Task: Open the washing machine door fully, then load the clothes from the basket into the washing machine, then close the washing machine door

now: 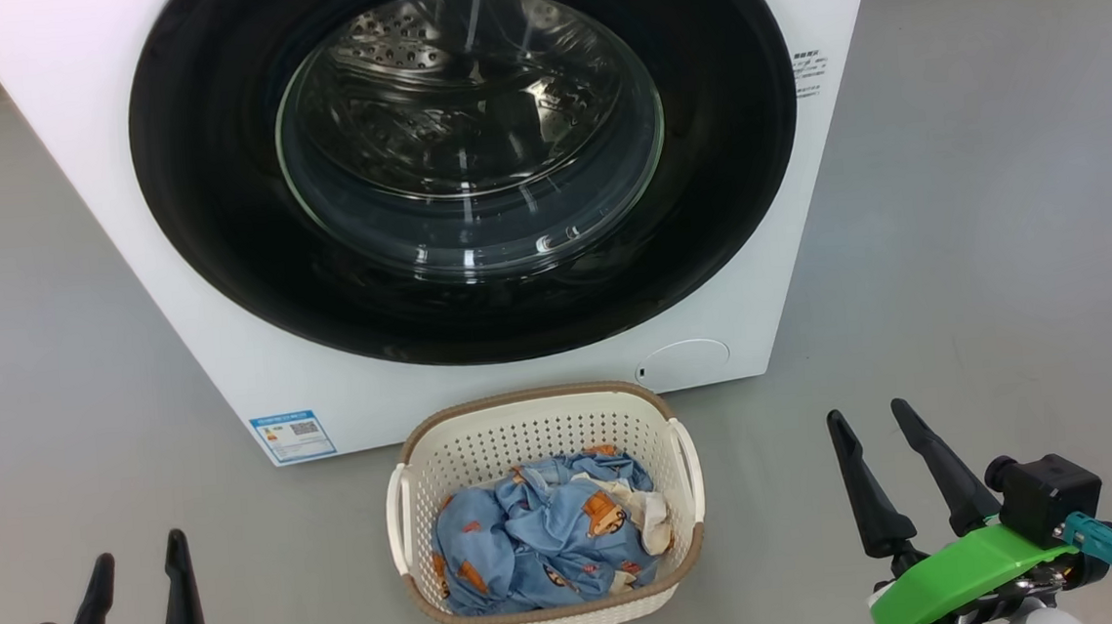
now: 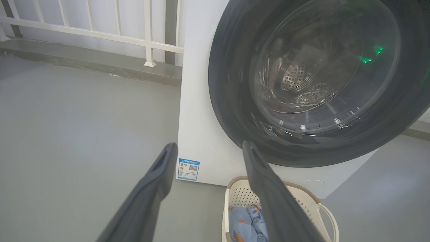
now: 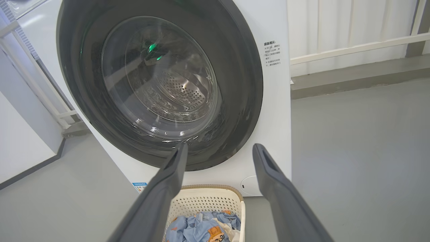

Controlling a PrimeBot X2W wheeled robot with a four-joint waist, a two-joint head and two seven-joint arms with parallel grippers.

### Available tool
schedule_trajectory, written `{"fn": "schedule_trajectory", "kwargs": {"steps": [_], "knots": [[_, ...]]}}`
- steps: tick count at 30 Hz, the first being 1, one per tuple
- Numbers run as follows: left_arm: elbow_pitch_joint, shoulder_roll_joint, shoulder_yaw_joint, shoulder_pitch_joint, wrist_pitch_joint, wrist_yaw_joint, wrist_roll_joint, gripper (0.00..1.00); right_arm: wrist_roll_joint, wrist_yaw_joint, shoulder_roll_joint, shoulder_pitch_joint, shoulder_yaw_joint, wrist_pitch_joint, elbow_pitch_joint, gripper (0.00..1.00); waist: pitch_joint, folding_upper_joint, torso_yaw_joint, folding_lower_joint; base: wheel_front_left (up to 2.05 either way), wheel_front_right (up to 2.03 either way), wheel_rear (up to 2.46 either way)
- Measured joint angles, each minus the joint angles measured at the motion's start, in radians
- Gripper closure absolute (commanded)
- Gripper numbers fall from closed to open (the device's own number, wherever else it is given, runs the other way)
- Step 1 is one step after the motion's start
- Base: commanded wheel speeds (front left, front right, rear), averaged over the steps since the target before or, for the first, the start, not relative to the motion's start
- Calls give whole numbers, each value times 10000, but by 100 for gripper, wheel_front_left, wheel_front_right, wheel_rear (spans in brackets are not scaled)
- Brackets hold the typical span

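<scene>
The white washing machine (image 1: 542,391) stands ahead, its round black-ringed door (image 1: 216,208) shut flat against the front; steel drum holes show through the glass. Just in front on the floor sits the cream basket (image 1: 535,431) holding the light blue printed clothes (image 1: 533,539). My left gripper (image 1: 139,554) is open at the lower left, well left of the basket. At the lower right my right gripper (image 1: 867,416) is open too, right of the basket. Both hold nothing. The left wrist view shows the door (image 2: 228,101) and the basket (image 2: 312,198); the right wrist view shows the door (image 3: 245,84), the basket (image 3: 205,201) and the clothes (image 3: 198,228).
Grey floor (image 1: 1000,222) spreads on both sides of the machine. A blue label (image 1: 293,435) marks its lower left front, a round cap (image 1: 684,361) its lower right. White railing (image 2: 147,37) on a low kerb runs behind the machine. A white wall (image 3: 20,148) stands to one side.
</scene>
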Motion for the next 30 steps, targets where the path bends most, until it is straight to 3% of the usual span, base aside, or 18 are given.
{"fn": "schedule_trajectory", "kwargs": {"steps": [16, 30], "knots": [[-52, 38, 81, 79, -439, -10, 1816, 0, -1712, 0, 2, 6, -238, -441, 54, 0, 26, 0, -79, 0, 0, 0, 0], [-92, -2, 196, 302, -439, -12, 1889, 0, -1710, 0, 12, 18, -255, -441, 439, 0, -98, 0, -64, 0, 0, 0, 0]]}}
